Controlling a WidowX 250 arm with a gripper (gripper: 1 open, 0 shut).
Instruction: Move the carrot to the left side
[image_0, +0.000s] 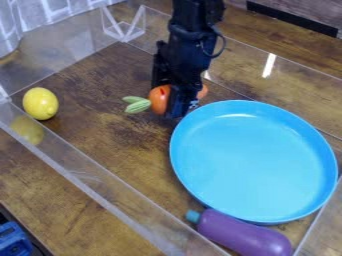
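Note:
The carrot (158, 99) is a small orange toy with a light green leafy top (136, 103) pointing left. It sits low over the wooden table, just left of the blue plate's rim. My black gripper (171, 101) points straight down and is shut on the carrot, its fingers (185, 103) on either side of the orange body. The carrot's tapered end pokes out just to the right of the fingers.
A big round blue plate (254, 160) fills the right half of the table. A yellow lemon (40, 103) lies at the left, near a clear plastic wall (80, 180). A purple eggplant (247, 238) rests at the front right corner.

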